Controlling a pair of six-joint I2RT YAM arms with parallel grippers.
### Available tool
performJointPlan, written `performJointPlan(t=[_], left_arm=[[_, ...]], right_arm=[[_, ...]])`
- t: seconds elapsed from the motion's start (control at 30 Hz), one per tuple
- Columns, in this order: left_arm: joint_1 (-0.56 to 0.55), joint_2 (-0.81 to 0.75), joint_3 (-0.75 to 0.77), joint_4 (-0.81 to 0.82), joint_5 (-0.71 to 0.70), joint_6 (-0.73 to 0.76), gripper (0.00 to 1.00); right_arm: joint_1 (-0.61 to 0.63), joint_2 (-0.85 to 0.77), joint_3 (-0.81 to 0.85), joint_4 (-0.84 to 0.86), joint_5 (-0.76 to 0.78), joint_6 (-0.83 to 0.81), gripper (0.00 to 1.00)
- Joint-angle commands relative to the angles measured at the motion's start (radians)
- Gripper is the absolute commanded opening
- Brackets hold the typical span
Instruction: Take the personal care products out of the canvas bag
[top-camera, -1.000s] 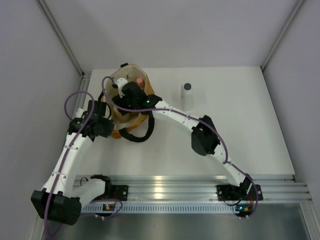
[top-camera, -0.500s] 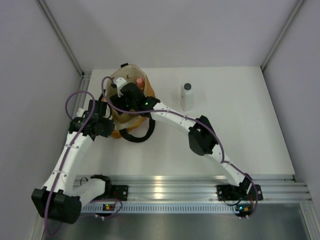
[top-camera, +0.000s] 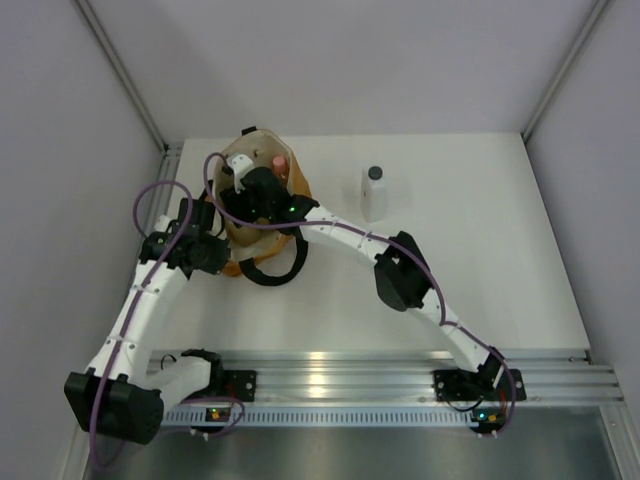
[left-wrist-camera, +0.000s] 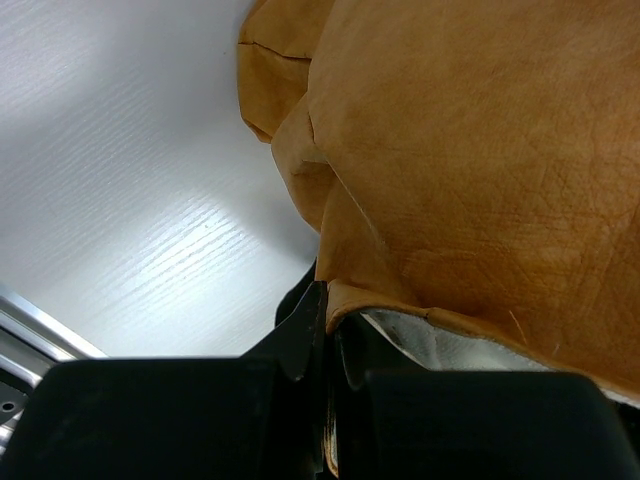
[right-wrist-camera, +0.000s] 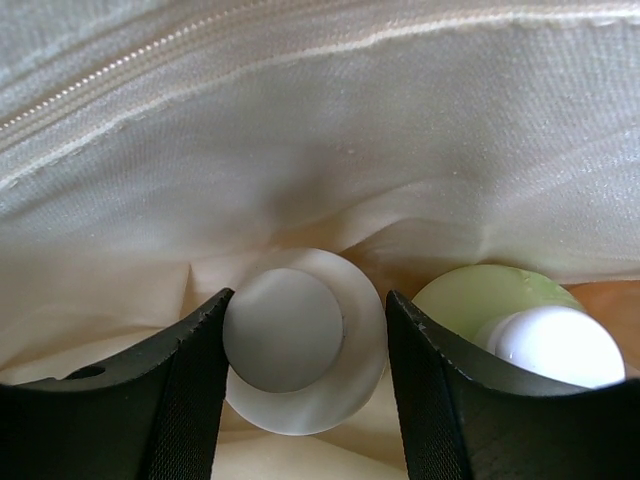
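Note:
The mustard-tan canvas bag stands at the table's back left, its mouth open. My left gripper is shut on the bag's rim, pinching the tan canvas and cream lining. My right gripper is inside the bag, closed on the beige/cream bottle, its fingers against both sides, seen from above. The pale yellow-green bottle with white pump stands just right of the right finger. The orange-pink bottle shows in the bag's mouth. The white bottle with dark cap stands on the table, right of the bag.
The bag's black strap handles lie on the table in front of it. The cream lining closes around my right gripper. Grey walls border the white table on three sides.
My right gripper has moved a little further left and deeper into the bag. The left arm holds the rim in nearly the same place.

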Motion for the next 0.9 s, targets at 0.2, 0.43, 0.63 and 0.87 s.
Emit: performJointPlan(t=[0.2, 0.43, 0.63, 0.87], left_arm=[[0.0, 0.009, 0.022, -0.004, 0.025, 0.017, 0.0], [0.0, 0.008, 0.011, -0.004, 0.027, 0.012, 0.0], [0.0, 0.009, 0.008, -0.004, 0.03, 0.012, 0.0], [0.0, 0.012, 0.008, 0.001, 0.033, 0.012, 0.0]], right_arm=[[0.014, -0.015, -0.021, 0.089, -0.019, -0.006, 0.13], [0.016, -0.069, -0.085, 0.149, -0.002, -0.032, 0.19], [0.019, -0.11, -0.145, 0.198, 0.01, -0.058, 0.26], [0.031, -0.179, -0.308, 0.324, 0.0, -0.116, 0.14]])
